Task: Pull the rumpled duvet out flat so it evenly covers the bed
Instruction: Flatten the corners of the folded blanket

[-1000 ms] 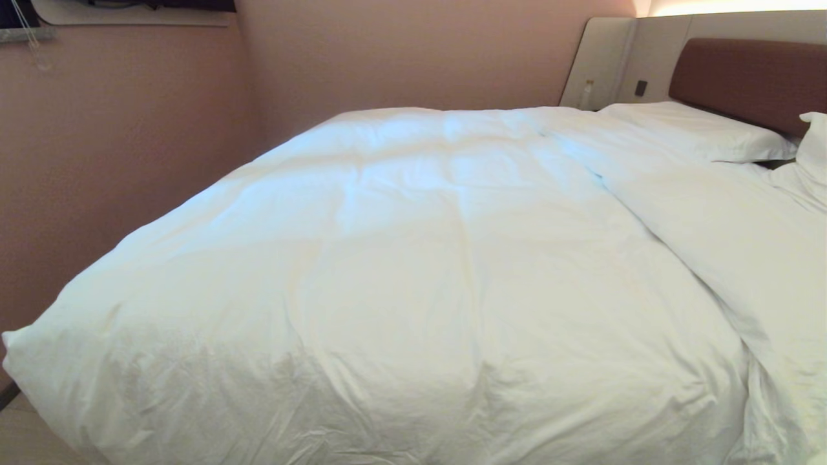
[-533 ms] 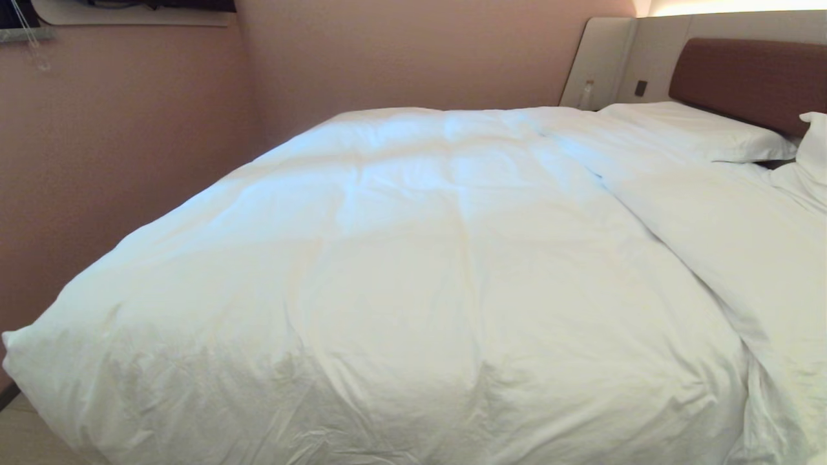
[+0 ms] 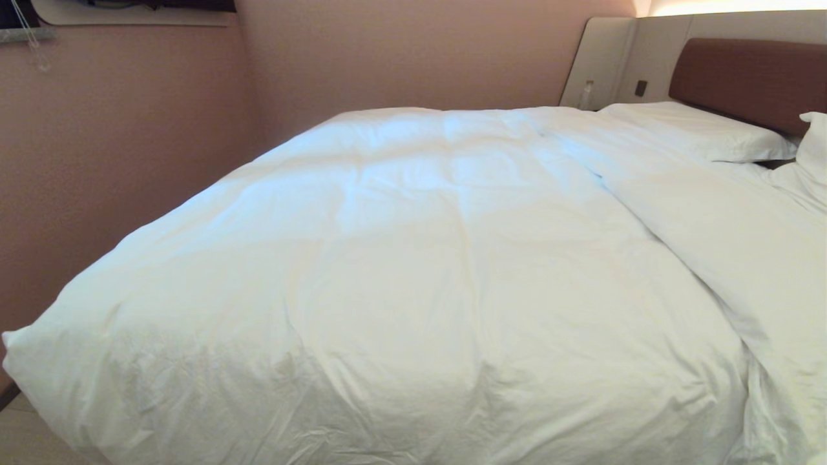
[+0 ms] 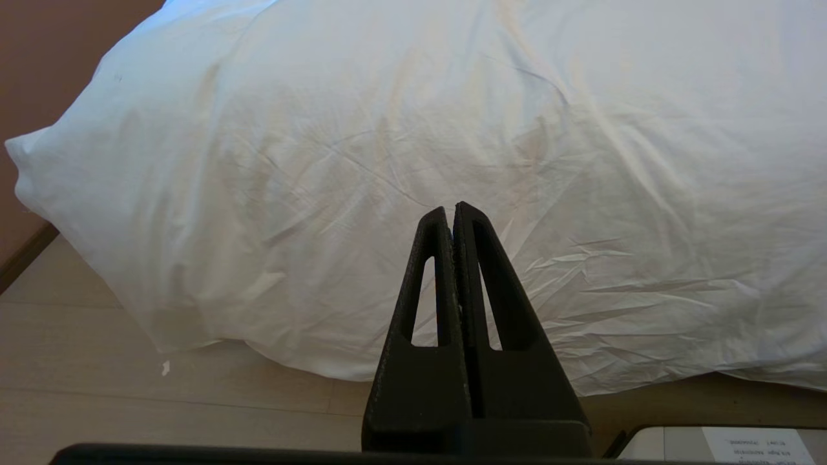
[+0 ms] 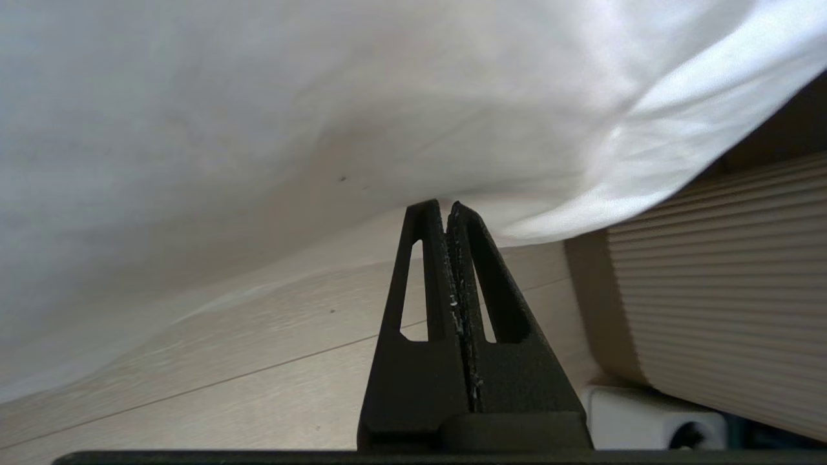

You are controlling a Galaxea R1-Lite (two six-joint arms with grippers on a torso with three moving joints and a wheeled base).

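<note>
Pink walls (image 3: 129,129), pale wood floor (image 4: 97,400)

Bed (image 3: 753,77): brown padded headboard at far right, beige panels beside it. Mattress not visible.

Duvet (image 3: 420,278) lies on the bed, white, puffy, creased. Covers it from the near end to the far side. Near-left corner sticks out past the bed edge. Near edge hangs down toward the floor (image 4: 129,394). A long fold runs from far centre to near right, the right part lapping over.

Pillow (image 3: 698,132) lies flat at the far right against the headboard. Second pillow (image 3: 815,145) at the right edge, partly cut off.

Floor: pale wood planks below the duvet's hanging edge.
</note>
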